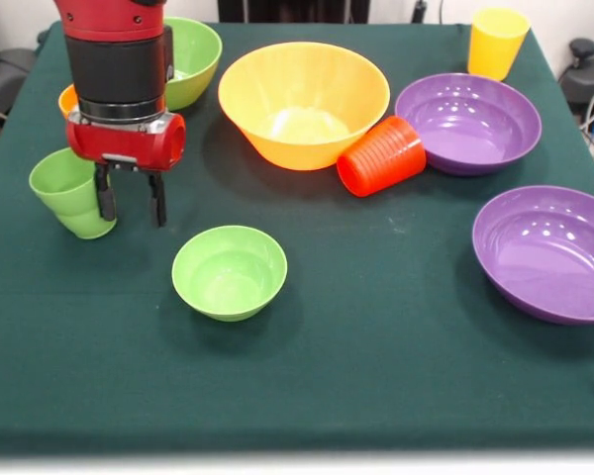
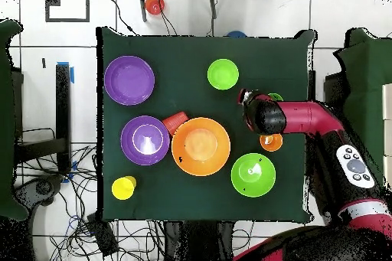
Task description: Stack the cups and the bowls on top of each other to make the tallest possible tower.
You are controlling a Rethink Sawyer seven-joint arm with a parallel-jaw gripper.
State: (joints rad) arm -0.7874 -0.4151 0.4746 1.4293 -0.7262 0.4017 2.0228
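From the front, the gripper (image 1: pixel 131 204) hangs over the counter (image 1: pixel 376 336), fingers (image 1: pixel 106 201) spread apart and holding nothing. The light green cup (image 1: pixel 67 192) leans tilted just beside them. A small green bowl (image 1: pixel 229 271) sits in front. The arm hides most of the orange cup (image 1: pixel 68 99) and part of the medium green bowl (image 1: pixel 193 59). The big orange bowl (image 1: pixel 304 102) has the red cup (image 1: pixel 381 155) lying against it; two purple bowls (image 1: pixel 467 123) (image 1: pixel 546 252) and a yellow cup (image 1: pixel 496 43) stand apart.

From overhead, nothing is stacked: the orange bowl (image 2: pixel 200 146), purple bowls (image 2: pixel 129 80) (image 2: pixel 145 140), both green bowls (image 2: pixel 223 73) (image 2: pixel 253 174) and yellow cup (image 2: pixel 123 187) sit separately; the arm (image 2: pixel 298 118) covers the light green cup.
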